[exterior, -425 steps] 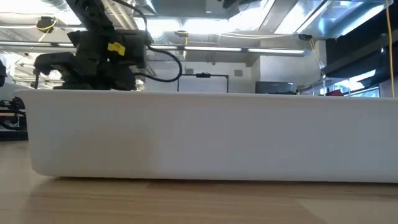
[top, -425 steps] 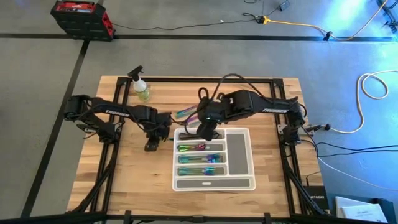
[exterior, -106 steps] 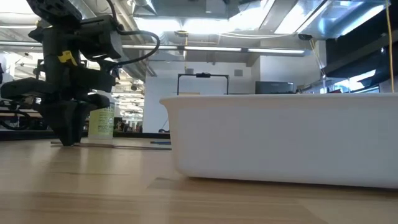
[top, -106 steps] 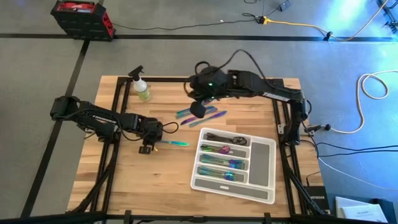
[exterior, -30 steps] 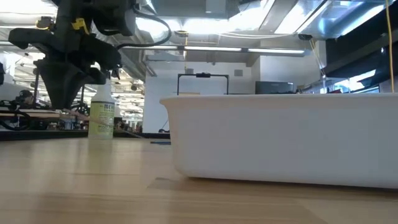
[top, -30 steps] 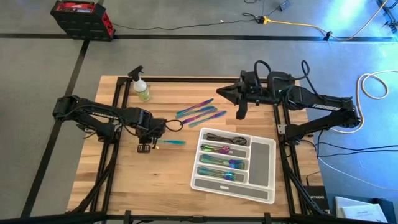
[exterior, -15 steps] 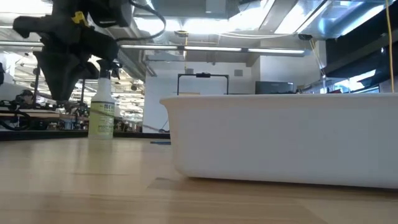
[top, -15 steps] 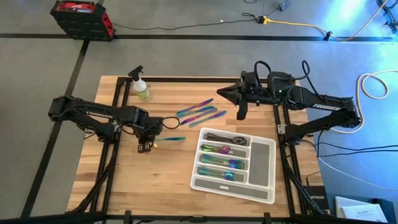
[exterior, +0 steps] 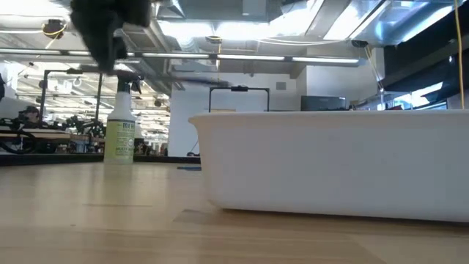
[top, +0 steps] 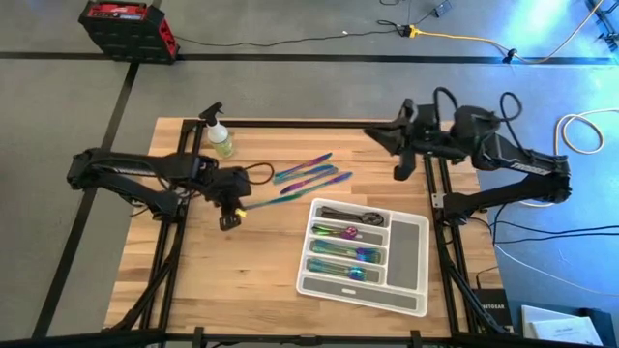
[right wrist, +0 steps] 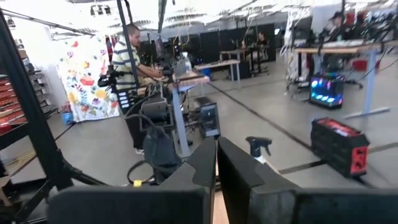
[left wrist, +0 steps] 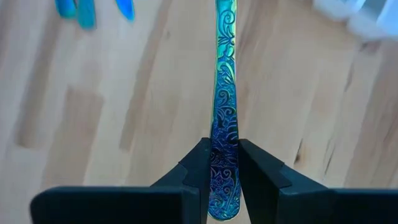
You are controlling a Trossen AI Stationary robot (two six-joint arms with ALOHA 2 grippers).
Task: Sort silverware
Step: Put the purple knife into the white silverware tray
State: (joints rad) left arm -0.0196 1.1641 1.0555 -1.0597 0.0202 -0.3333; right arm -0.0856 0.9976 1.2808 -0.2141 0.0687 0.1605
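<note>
My left gripper [left wrist: 222,163] pinched a utensil [left wrist: 223,93] by its handle; best carried level toward the tray [top: 407,239]; right gripper [right wrist: 216,163] was shut.

Left gripper [top: 230,211]: over table [top: 193,280], left of tray [top: 406,242]; utensil [top: 274,199] between its fingers [left wrist: 196,168], reaching toward the tray. Spray bottle [top: 221,138]: behind the gripper. Loose silverware [top: 311,173]: behind the held utensil's far end. Right gripper [top: 399,164]: raised high, behind the tray.
</note>
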